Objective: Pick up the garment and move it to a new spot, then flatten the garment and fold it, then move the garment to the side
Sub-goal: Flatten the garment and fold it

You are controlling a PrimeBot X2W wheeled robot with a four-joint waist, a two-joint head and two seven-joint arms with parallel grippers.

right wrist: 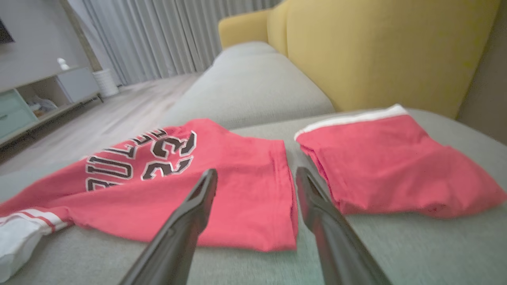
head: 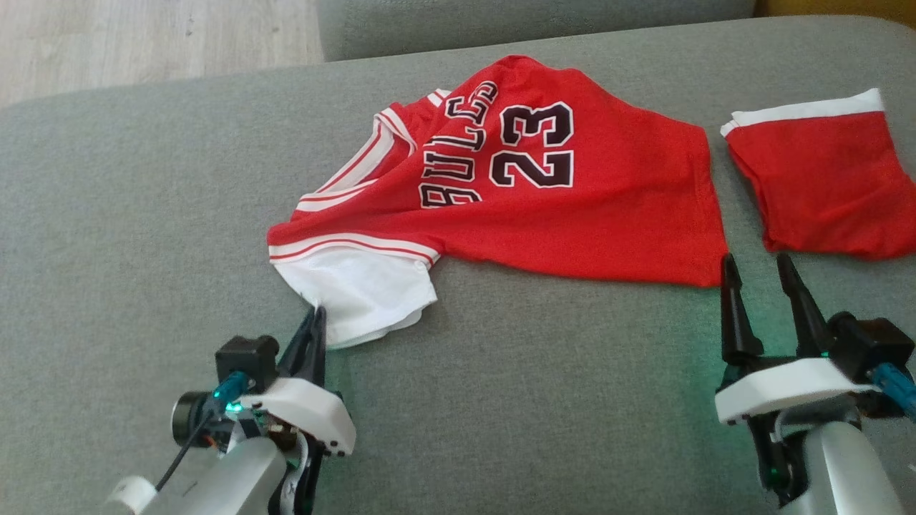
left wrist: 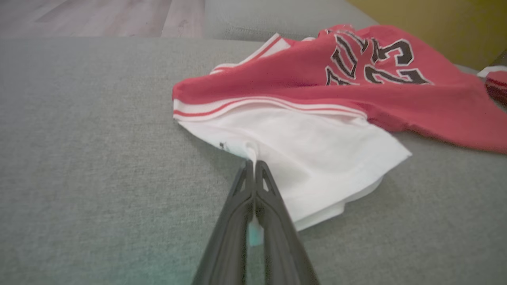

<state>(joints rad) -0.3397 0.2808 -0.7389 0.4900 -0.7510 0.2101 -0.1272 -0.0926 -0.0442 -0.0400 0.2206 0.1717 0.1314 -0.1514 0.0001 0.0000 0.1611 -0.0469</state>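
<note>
The garment (head: 544, 193) is a red jersey with "BULLS 23" in black and a white sleeve (head: 358, 290), lying crumpled on the grey cushion (head: 143, 236). My left gripper (head: 315, 312) is shut on the near edge of that white sleeve; in the left wrist view the left gripper (left wrist: 252, 161) pinches a small fold of the white cloth (left wrist: 309, 154). My right gripper (head: 758, 265) stands open just in front of the jersey's near right corner. In the right wrist view the right gripper (right wrist: 257, 176) hovers above the hem (right wrist: 283, 198), nothing between its fingers.
Folded red shorts (head: 823, 186) with a white band lie to the right of the jersey, close to the right gripper. Bare grey cushion stretches left and in front. A yellow sofa back (right wrist: 376, 51) rises behind; wooden floor (head: 143, 43) lies beyond the far edge.
</note>
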